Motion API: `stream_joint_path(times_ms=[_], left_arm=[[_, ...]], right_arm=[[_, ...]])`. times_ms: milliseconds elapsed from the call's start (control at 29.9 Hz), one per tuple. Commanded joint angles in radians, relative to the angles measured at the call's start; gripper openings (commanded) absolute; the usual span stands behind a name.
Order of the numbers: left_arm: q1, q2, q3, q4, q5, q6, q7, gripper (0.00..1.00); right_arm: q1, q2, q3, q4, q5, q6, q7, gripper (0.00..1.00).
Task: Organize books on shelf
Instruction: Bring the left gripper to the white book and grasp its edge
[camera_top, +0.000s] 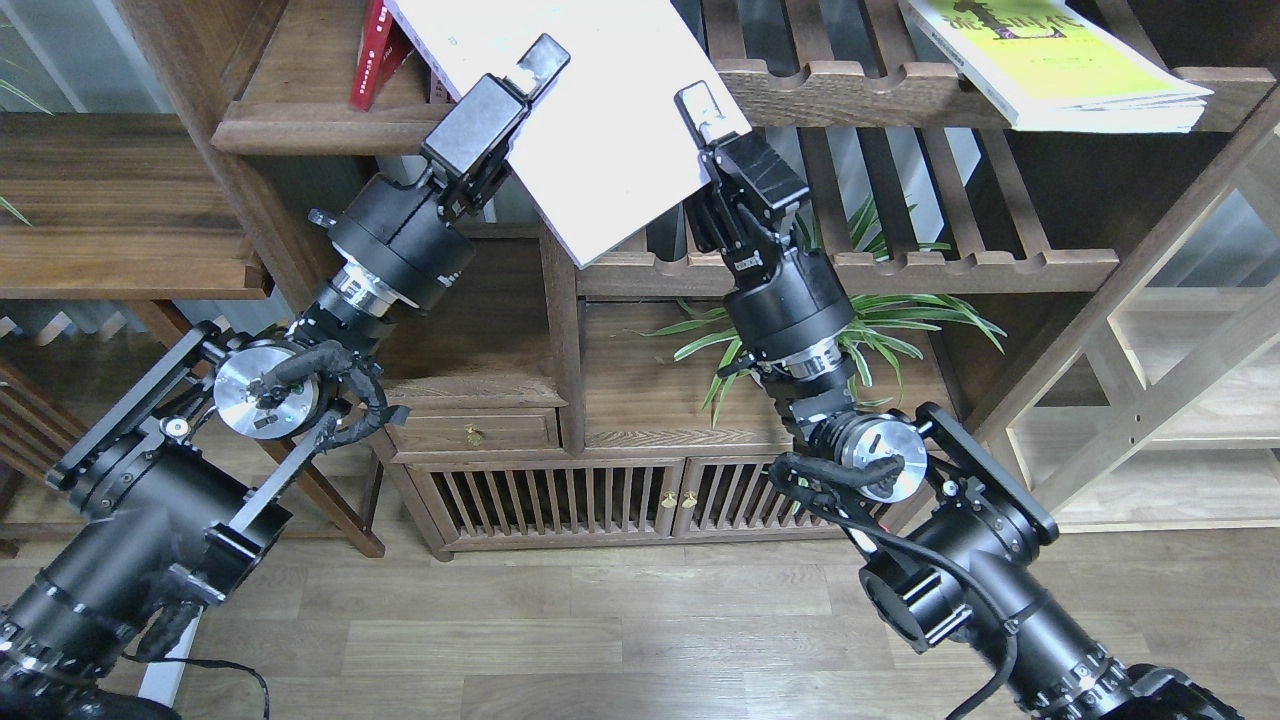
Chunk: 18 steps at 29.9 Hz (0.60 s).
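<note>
Tilting at top centre, the white book (600, 130) is pinched between both closed claws, left claw (535, 65) and right claw (700, 110). Beside it on the shelf (300, 125) stands a red book (375, 55); the yellow-green book (1070, 60) lies on the slatted rack (850, 90), apparently overhanging.

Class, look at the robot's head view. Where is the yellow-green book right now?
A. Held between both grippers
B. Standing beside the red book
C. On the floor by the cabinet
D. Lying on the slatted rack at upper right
D: the yellow-green book lies flat on the slatted rack at upper right, far from both grippers, which are at the white book.
</note>
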Motion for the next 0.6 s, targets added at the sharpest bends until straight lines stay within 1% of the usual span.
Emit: stream_joint_path(times_ms=[0,67,134,301,368,401,435,568], left_arm=[[0.001,-0.002,-0.001,-0.001,-0.002,-0.063,0.0,0.41],[0.001,-0.003,-0.001,0.0,-0.002,-0.095,0.0,0.35],[0.002,-0.006,-0.001,0.0,-0.002,-0.105,0.0,0.3],[0.001,-0.015,0.0,0.0,-0.002,-0.105,0.0,0.27],[0.001,-0.017,-0.003,-0.004,-0.002,-0.105,-0.002,0.16],[0.001,-0.017,-0.006,-0.006,-0.004,-0.105,-0.003,0.08],[0.002,-0.017,-0.006,-0.009,-0.005,-0.105,-0.005,0.03],[0.002,-0.019,-0.007,-0.007,-0.016,-0.105,-0.003,0.01]], right_arm=[[0.0,0.0,0.0,-0.001,0.0,0.0,-0.001,0.01],[0.0,0.0,0.0,-0.001,0.0,0.0,-0.001,0.01],[0.002,0.0,0.0,-0.001,-0.002,0.0,-0.001,0.01],[0.002,0.0,0.0,-0.001,-0.002,0.0,-0.001,0.02],[0.002,0.0,0.0,-0.001,-0.002,0.0,-0.001,0.02],[0.002,0.0,0.0,-0.001,-0.002,0.0,-0.001,0.02],[0.002,0.0,0.0,-0.001,-0.003,0.0,-0.001,0.02],[0.002,0.0,0.0,-0.001,-0.003,0.0,-0.001,0.05]])
